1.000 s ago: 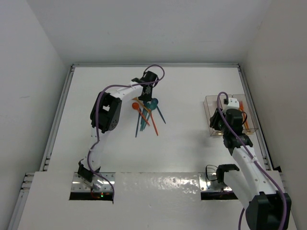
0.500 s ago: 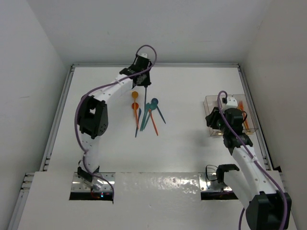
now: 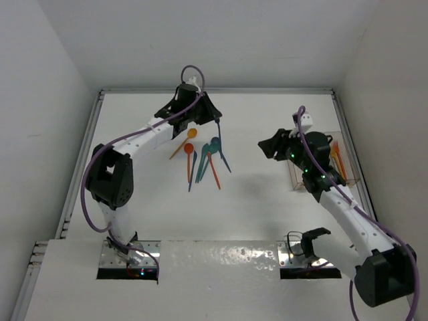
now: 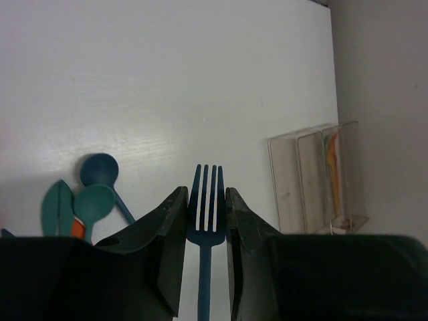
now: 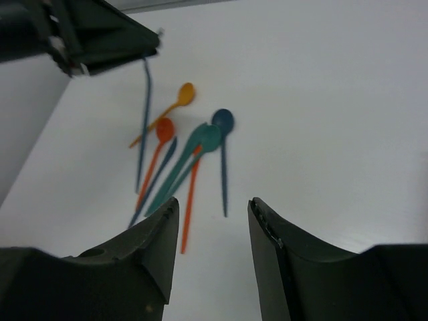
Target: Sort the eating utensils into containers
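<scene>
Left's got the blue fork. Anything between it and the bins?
Left wrist view shows bare table between the blue fork and the containers. From above, though, the right gripper hangs over the containers' near-pile side, across that route; it is well above the table.

Handle of blue fork (image 4: 204, 234) cut by bottom edge; containers (image 3: 348, 176) partly behind right arm (image 3: 341, 210).

A matte white bench (image 3: 267, 214) is boxed by a plain white left wall (image 3: 40, 100), far wall (image 3: 214, 40) and right wall (image 3: 394, 80). A pale grey metal rail (image 3: 79, 170) lines its left edge. A glossy white panel (image 3: 221, 267) spans the near edge, catching light.
</scene>
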`<state>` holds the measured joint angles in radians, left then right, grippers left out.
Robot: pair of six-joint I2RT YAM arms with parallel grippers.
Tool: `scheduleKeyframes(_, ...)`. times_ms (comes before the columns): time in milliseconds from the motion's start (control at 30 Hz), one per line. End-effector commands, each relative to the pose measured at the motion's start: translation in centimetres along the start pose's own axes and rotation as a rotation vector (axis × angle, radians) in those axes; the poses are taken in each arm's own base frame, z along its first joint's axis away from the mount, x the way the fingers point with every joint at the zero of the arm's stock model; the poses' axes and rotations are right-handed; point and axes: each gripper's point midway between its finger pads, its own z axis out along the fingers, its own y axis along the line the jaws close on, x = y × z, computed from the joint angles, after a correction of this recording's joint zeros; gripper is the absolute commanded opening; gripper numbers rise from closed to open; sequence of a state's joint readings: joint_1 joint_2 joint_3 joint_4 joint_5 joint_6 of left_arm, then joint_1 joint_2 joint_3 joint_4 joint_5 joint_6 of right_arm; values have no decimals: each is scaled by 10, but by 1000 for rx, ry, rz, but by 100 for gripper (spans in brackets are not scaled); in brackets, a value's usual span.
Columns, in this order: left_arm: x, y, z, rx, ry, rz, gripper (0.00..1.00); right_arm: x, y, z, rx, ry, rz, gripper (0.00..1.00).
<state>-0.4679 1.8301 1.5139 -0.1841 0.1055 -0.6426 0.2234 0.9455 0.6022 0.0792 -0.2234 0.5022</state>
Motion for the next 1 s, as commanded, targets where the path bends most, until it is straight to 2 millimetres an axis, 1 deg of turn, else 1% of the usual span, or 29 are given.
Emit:
scheduleKeyframes(0, -12, -54, -21, 214, -39, -73, 0, -40, 49, 12, -150, -85, -4, 46)
scheduleKeyframes(33, -8, -60, -24, 227, -28, -80, 0, -42, 54, 15, -160, -86, -5, 47)
scheduleKeyframes(67, -6, -64, -26, 243, -20, -85, 0, -42, 65, 22, -187, -76, -9, 47)
scheduleKeyframes(100, -7, -69, -27, 267, -29, -85, 0, -41, 70, 26, -198, -68, -13, 47)
scheduleKeyframes(133, -5, -75, -31, 283, -28, -91, 0, -41, 72, 30, -190, -67, -26, 47)
scheduleKeyframes(167, -3, -76, -32, 288, -28, -94, 0, -38, 81, 38, -203, -46, -37, 47)
scheduleKeyframes(233, -2, -83, -38, 305, -36, -95, 0, -35, 85, 46, -198, -35, -59, 48)
scheduleKeyframes(267, -4, -84, -40, 304, -45, -95, 0, -36, 93, 49, -211, -34, -65, 48)
scheduleKeyframes(300, -2, -85, -41, 306, -45, -93, 0, -29, 93, 57, -207, -11, -66, 48)
scheduleKeyframes(333, -2, -86, -43, 309, -47, -92, 0, -28, 94, 60, -207, -3, -69, 48)
scheduleKeyframes(367, -2, -86, -44, 308, -50, -94, 0, -28, 99, 64, -213, -1, -72, 48)
scheduleKeyframes(433, -1, -88, -47, 314, -52, -90, 0, -20, 98, 73, -204, 22, -82, 48)
scheduleKeyframes(533, -1, -89, -51, 315, -60, -86, 0, -12, 96, 83, -194, 45, -77, 47)
scheduleKeyframes(633, 4, -88, -52, 313, -53, -82, 0, -9, 98, 89, -199, 52, -78, 45)
scheduleKeyframes(667, 5, -88, -53, 314, -52, -81, 0, -10, 100, 90, -202, 50, -79, 43)
scheduleKeyframes(767, 11, -85, -52, 308, -45, -78, 0, -10, 100, 93, -202, 50, -81, 23)
scheduleKeyframes(800, 14, -82, -51, 303, -40, -79, 0, -11, 100, 93, -202, 49, -83, 10)
scheduleKeyframes(833, 16, -82, -50, 301, -35, -76, 0, -12, 100, 93, -199, 44, -84, 4)
scheduleKeyframes(867, 19, -79, -49, 297, -29, -75, 0, -12, 99, 93, -196, 44, -87, 0)
scheduleKeyframes(900, 22, -77, -48, 291, -22, -73, 0, -15, 100, 91, -196, 36, -101, 0)
scheduleKeyframes(967, 28, -70, -46, 269, -5, -64, 1, -13, 94, 89, -167, 45, -115, 0)
